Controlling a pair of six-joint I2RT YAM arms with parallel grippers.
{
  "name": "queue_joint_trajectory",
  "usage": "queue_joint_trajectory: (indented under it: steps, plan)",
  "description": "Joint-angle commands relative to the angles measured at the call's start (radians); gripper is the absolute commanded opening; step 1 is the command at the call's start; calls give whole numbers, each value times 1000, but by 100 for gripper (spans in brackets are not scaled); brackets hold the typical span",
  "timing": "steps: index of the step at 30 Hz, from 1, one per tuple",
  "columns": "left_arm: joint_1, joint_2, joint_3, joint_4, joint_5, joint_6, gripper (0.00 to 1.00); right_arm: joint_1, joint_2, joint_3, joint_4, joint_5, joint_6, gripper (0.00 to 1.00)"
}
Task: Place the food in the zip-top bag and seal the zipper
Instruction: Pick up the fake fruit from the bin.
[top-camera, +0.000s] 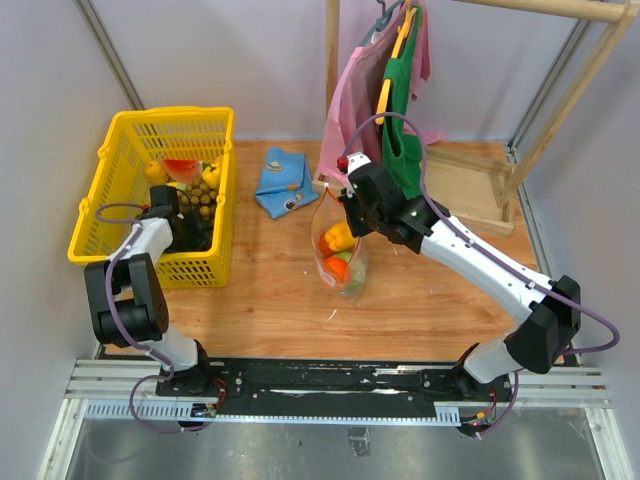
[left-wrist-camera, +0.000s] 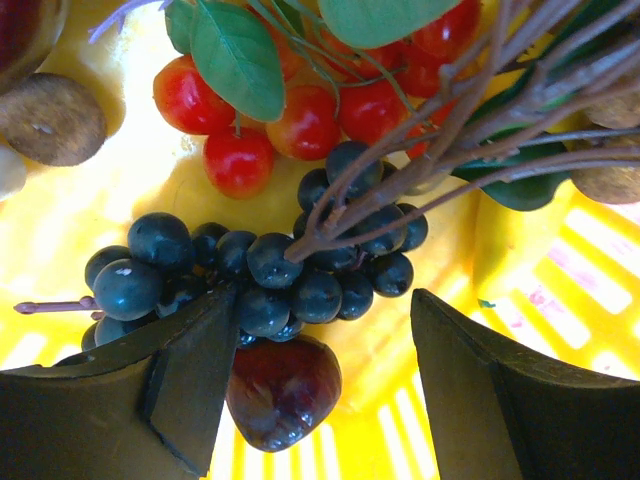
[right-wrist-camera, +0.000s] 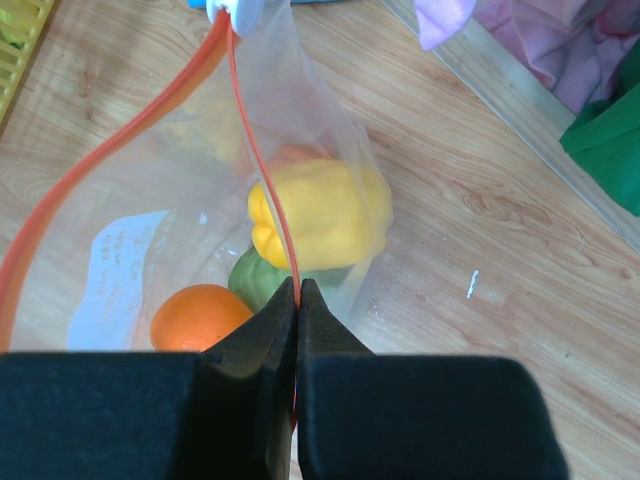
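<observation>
Basket (top-camera: 120, 160) at the left edge of the tabletop (top-camera: 270, 300); the left end effector (left-wrist-camera: 322, 300) reaches into it, jaws spread over the grapes (left-wrist-camera: 270, 260), cherries (left-wrist-camera: 300, 120) just beside them. Zip-top bag (right-wrist-camera: 120, 190) near the tabletop's centre, food (right-wrist-camera: 320, 210) inside, the right end effector (right-wrist-camera: 298, 290) pinching its zipper (right-wrist-camera: 262, 170). Folded cloth (top-camera: 285, 180) toward the far edge; rack (top-camera: 470, 190) with hanging clothes (top-camera: 390, 90) at the far right corner.

Bright yellow lattice basket (top-camera: 120, 150) sitting at the tabletop's (top-camera: 430, 300) left edge, blue-black grapes (left-wrist-camera: 260, 270) and glossy red cherries (left-wrist-camera: 238, 160) lying under green leaves (left-wrist-camera: 235, 55), clear zip-top bag (right-wrist-camera: 130, 230) showing an orange-red zipper (right-wrist-camera: 150, 108), 1 yellow pepper (right-wrist-camera: 320, 215), 1 orange (right-wrist-camera: 195, 318), 1 green piece (right-wrist-camera: 255, 280), blue cloth (top-camera: 284, 180) lying near the far edge.
</observation>
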Motion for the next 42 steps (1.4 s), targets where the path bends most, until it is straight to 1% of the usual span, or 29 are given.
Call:
queue_joint_trajectory:
  steps: [1, 6, 9, 13, 17, 19, 20, 21, 23, 25, 29, 39, 42]
  plan:
    - [-4, 83, -6, 11, -22, 10, 73, -13, -41, -30, 27, 15, -14, 1]
    - [-4, 148, 8, 36, -47, 16, 69, -13, -50, -43, 35, 9, -14, 1]
    - [-3, 167, 18, 47, -52, 27, 61, -14, -58, -55, 39, 8, -13, 1]
    - [-3, 161, 20, 49, -28, 33, 44, -12, -67, -62, 40, 9, -10, 1]
    - [-4, 87, 29, 23, -26, 36, 32, -13, -75, -60, 40, 13, -10, 1]
    - [-4, 40, 40, 4, -22, 36, 24, -13, -77, -60, 41, 15, -11, 1]
    - [-4, 18, 47, -4, -17, 35, 19, -13, -78, -59, 40, 15, -11, 1]
    - [-4, -5, 53, -15, -14, 36, 9, -13, -79, -59, 40, 15, -9, 1]
    - [-3, -40, 70, -33, 1, 35, 2, -13, -80, -59, 40, 15, -9, 1]
    - [-4, -71, 87, -49, 17, 32, 1, -14, -83, -59, 39, 16, -9, 1]
    - [-5, -128, 126, -85, 40, 29, 0, -14, -87, -57, 40, 16, -8, 1]
    - [-4, -261, 234, -168, 55, 40, 0, -12, -90, -49, 39, 16, -8, 1]
    - [-5, -292, 280, -197, 36, 43, 0, -13, -89, -45, 40, 14, -8, 1]
